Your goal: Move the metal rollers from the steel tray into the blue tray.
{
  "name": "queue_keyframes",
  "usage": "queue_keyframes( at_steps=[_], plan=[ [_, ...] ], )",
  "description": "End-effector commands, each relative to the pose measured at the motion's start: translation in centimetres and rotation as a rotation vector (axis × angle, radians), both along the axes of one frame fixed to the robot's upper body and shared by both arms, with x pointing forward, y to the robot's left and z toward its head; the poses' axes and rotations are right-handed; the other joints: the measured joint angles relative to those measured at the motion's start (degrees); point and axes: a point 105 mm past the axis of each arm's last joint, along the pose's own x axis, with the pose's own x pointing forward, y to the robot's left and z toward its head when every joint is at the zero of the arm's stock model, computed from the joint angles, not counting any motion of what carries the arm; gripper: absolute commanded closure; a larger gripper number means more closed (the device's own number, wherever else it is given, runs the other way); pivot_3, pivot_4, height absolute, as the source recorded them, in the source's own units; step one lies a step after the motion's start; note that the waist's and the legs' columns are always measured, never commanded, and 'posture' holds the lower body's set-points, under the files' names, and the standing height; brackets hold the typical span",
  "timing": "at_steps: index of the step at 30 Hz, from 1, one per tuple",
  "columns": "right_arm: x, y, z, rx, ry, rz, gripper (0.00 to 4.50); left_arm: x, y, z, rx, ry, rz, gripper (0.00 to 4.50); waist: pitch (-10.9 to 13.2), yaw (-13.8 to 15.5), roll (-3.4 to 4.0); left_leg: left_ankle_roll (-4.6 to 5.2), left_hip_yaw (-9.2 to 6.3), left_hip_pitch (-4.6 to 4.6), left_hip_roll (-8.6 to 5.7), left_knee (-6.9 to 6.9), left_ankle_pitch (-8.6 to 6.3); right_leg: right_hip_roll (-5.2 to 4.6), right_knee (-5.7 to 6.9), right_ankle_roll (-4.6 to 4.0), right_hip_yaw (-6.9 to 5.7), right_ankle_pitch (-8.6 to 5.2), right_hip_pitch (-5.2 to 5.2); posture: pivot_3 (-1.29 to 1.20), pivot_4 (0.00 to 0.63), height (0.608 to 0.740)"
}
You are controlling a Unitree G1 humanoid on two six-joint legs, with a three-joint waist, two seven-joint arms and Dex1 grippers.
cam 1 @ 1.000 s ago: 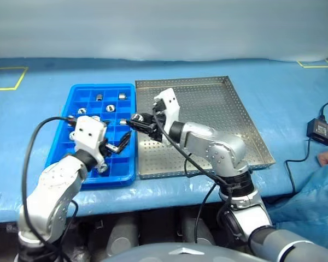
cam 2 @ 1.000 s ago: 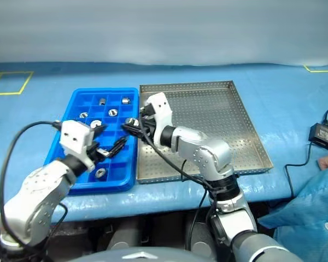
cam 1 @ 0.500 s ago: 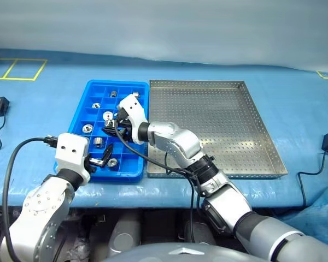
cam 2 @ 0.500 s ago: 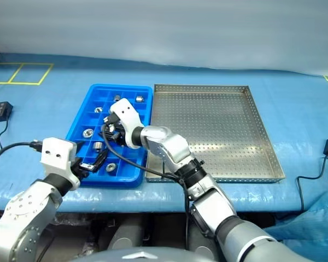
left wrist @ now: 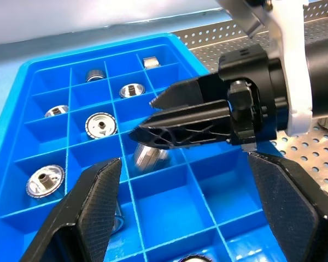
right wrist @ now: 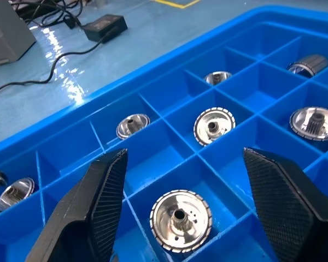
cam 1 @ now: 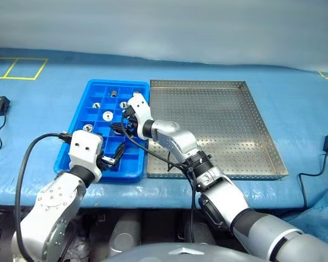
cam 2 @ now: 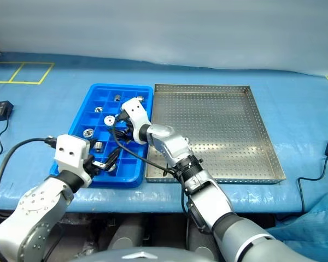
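Blue plastic gridded tray (cam 1: 98, 109) holds small shiny silver metal rollers (right wrist: 180, 220) in compartments. Right claw (left wrist: 153, 128) spread, empty, above it. Left claw (cam 1: 116, 155) spread over near edge. Perforated steel tray (cam 1: 229, 131) alongside, with a roller still in it.

The right arm reaches across to the left, and its gripper (cam 1: 122, 126) has its black fingers (right wrist: 98, 202) spread wide apart. The left gripper (cam 1: 116, 154) sits near the desk's front edge, fingers (left wrist: 93, 210) also wide apart, holding nothing.
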Motion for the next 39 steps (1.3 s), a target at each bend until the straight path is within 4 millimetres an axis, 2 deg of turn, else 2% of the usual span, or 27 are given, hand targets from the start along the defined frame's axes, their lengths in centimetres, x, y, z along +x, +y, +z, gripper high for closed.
queue_keyframes(
  at_steps=[1,2,5,10,13,17,22,31,36,39],
  plan=[
    [-1.0,-0.1,4.5,0.119,-0.092,0.007,1.14,0.5,-1.2,0.7,-0.021,-0.038,-0.053,0.49,0.0,0.0,0.0,0.0,-0.02,-0.01,0.01,0.0,0.0,0.0,0.0,0.04,-0.01,-0.03,0.0,0.27,0.15,0.74],
    [-1.1,-0.5,4.8,0.12,-0.098,0.004,1.14,0.6,-1.3,0.8,-0.023,-0.042,-0.061,0.49,0.0,0.0,0.0,0.0,-0.03,-0.01,0.01,0.0,0.0,0.0,0.0,0.05,-0.03,-0.03,0.0,0.27,0.15,0.74],
    [-2.0,-4.3,4.6,0.047,-0.116,-0.064,1.14,1.5,-3.0,1.4,-0.059,-0.068,-0.136,0.49,0.0,0.3,-0.03,0.0,-0.14,-0.01,0.02,0.01,0.0,-0.06,-0.05,0.03,-0.12,-0.04,0.1,0.23,0.15,0.74],
    [-2.8,-10.8,0.9,-0.202,-0.069,-0.319,1.14,2.5,-4.7,1.1,-0.071,-0.057,-0.25,0.49,0.0,-0.4,-0.01,0.04,-0.37,0.01,0.0,0.08,-0.03,-0.18,-0.47,0.06,-0.37,-0.03,0.45,0.15,0.15,0.74],
    [-3.2,-13.0,-0.4,-0.276,-0.028,-0.421,1.14,2.9,-5.5,1.1,-0.08,-0.057,-0.305,0.49,0.0,-1.9,0.0,0.03,-0.29,0.0,0.0,0.03,-0.03,-0.12,-0.46,-0.03,-0.36,0.02,0.35,0.11,0.15,0.74],
    [-3.1,-14.2,-2.0,-0.31,0.034,-0.511,1.14,3.4,-6.5,0.8,-0.098,-0.044,-0.375,0.49,0.0,-3.7,0.0,0.01,-0.31,0.06,0.01,0.0,-0.02,0.1,-0.41,-0.16,-0.38,0.05,0.35,0.06,0.15,0.74],
    [-2.3,-14.2,-2.7,-0.303,0.069,-0.574,1.14,3.9,-6.8,0.4,-0.089,-0.034,-0.395,0.49,0.0,-4.9,0.0,0.01,-0.3,0.09,0.04,0.07,-0.01,0.17,-0.37,-0.12,-0.33,0.06,0.39,0.03,0.15,0.74],
    [-1.8,-15.5,-5.2,-0.349,0.155,-0.703,1.14,3.8,-6.1,0.3,-0.073,-0.034,-0.371,0.49,0.0,-5.3,-0.01,0.01,-0.29,0.07,0.02,0.14,-0.01,0.09,-0.4,-0.05,-0.28,0.1,0.42,0.05,0.15,0.74],
    [-2.1,-14.7,-5.9,-0.303,0.229,-0.674,1.14,3.6,-5.7,0.0,-0.074,-0.029,-0.351,0.49,0.0,-5.4,-0.01,0.01,-0.3,0.12,0.05,0.14,-0.01,0.11,-0.38,-0.05,-0.29,0.1,0.46,0.06,0.15,0.74],
    [-2.1,-14.7,-6.3,-0.276,0.276,-0.688,1.76,3.6,-5.5,0.0,-0.071,-0.029,-0.339,0.49,0.0,-5.3,-0.01,0.01,-0.3,0.12,0.05,0.15,-0.01,0.1,-0.37,-0.05,-0.29,0.1,0.46,0.06,0.15,0.74]
  ],
)
